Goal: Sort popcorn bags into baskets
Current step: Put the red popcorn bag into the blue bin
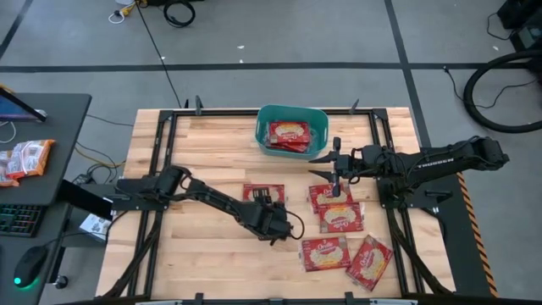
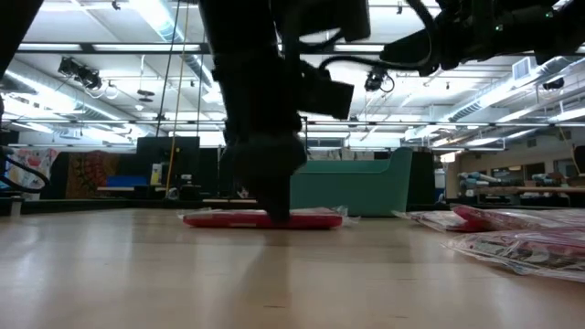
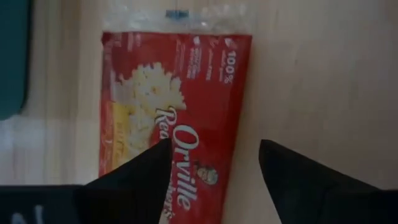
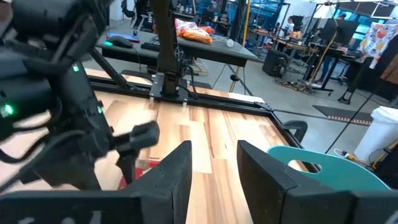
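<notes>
The left gripper (image 1: 269,200) is reaching down over a lone popcorn bag (image 1: 263,194) lying flat on the wooden table (image 1: 203,161), its fingers (image 3: 134,174) standing wide apart, one over the bag's red face and the other over bare wood beside the bag's long edge; nothing is clamped between them. In the low view this bag (image 2: 263,219) is lying flat on the table under the dark gripper. The teal basket (image 1: 291,129) is sitting at the table's far edge, holding popcorn bags (image 1: 288,135) inside. The right gripper (image 1: 334,163) is hovering between the basket and a cluster of four more popcorn bags (image 1: 343,233) scattered on the right half of the table; its fingers (image 4: 177,171) are standing partly apart with nothing between them. A keyboard (image 1: 19,219) and mouse (image 1: 30,267) are sitting on a dark desk (image 1: 51,135) left of the table
</notes>
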Available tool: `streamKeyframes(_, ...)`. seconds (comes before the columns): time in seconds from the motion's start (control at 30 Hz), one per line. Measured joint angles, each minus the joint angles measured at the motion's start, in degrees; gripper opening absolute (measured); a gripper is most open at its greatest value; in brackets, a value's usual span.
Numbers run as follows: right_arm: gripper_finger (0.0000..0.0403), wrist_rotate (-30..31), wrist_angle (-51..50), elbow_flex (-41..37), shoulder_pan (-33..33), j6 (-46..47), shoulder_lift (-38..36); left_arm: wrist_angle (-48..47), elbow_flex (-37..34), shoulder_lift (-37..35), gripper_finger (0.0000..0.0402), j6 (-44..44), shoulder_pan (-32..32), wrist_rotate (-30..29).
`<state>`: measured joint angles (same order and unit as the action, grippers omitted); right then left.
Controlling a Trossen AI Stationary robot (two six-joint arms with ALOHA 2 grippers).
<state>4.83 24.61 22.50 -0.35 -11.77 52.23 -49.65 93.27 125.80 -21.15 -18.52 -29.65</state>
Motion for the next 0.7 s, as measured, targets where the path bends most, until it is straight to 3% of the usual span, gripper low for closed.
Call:
streamKeyframes(0.17,0.0132,-0.02,-0.01,-0.01,0.0,0.02,0.0,-2.81,0.11,1.52,0.0245,-0.3,0.1,-0.69)
streamKeyframes(0.3,0.0132,-0.03,0.05,0.0,0.01,0.02,0.0,-3.39,0.12,1.67,0.022,0.66,0.13,-1.19)
streamKeyframes(0.43,0.0132,-0.03,0.05,0.0,0.01,0.04,0.0,-3.59,0.04,1.74,0.0167,0.8,0.36,-1.21)
streamKeyframes(0.7,0.0132,-0.03,0.05,-0.01,0.01,0.04,0.0,-3.82,0.02,1.81,0.0022,1.8,0.72,-1.69)
